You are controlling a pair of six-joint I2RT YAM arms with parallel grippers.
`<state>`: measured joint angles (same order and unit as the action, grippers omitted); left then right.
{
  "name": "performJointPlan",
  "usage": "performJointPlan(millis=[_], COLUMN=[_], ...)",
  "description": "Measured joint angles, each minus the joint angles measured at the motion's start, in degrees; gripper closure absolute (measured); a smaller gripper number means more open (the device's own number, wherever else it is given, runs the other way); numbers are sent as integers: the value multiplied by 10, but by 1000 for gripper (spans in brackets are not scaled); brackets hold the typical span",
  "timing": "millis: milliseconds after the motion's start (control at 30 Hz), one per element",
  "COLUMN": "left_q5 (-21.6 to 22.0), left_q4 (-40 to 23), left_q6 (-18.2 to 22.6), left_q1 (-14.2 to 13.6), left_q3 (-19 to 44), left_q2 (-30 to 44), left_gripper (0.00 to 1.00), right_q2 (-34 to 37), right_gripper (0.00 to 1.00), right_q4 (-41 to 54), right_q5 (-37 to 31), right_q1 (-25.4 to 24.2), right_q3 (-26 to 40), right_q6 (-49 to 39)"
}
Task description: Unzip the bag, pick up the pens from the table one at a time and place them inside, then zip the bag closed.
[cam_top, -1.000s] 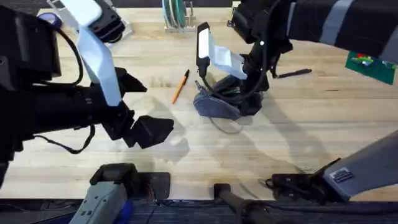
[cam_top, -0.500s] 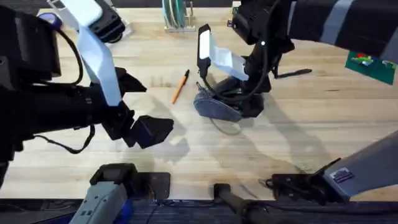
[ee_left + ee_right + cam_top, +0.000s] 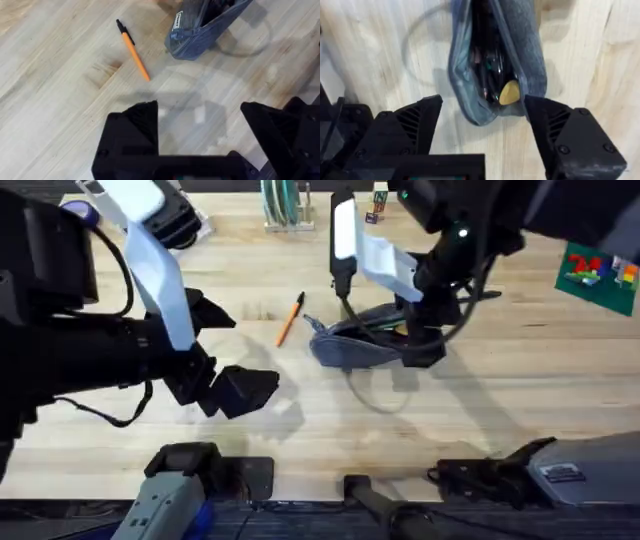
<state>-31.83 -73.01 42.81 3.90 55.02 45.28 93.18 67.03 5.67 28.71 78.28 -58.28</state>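
- Bag (image 3: 355, 350) lies mid-table (image 3: 500, 420), unzipped; mouth gapes under R gripper (image 3: 480, 127), jaws spread, holding nothing, straddling the bag's end.
- Orange pen (image 3: 290, 318) on table just beside bag's L end, long axis diagonal, black end away from robot.
- L gripper (image 3: 200, 135) released, empty; pen lies ahead of it, so L arm seems nearer.
- Small tag on bag end (image 3: 178, 21): writing unreadable.

You have black arms with white link covers, looped black cables, and angular black fingers (image 3: 570, 135) with visible screws.
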Motion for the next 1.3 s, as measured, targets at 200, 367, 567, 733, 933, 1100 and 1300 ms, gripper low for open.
performJointPlan(millis=[200,367,567,733,933,1100,1300], left_q5=[0,0,0,0,9,15,16], left_q4=[0,0,0,0,0,0,1], left_q6=[0,0,0,0,0,0,0], left_q1=[0,0,0,0,0,0,0], left_q3=[0,0,0,0,0,0,0], left_q2=[0,0,0,0,0,0,0], left_gripper=[5,6,6,6,6,6,6], right_q2=[-44,-74,-100,-114,-136,-166,-211], right_gripper=[4,4,4,4,4,4,4], right_q4=[16,33,62,79,80,80,80], right_q5=[0,1,1,1,1,2,4], right_q1=[0,0,0,0,0,-17,-79], right_q3=[0,0,0,0,0,0,0], right_q6=[3,9,11,16,31,54,85])
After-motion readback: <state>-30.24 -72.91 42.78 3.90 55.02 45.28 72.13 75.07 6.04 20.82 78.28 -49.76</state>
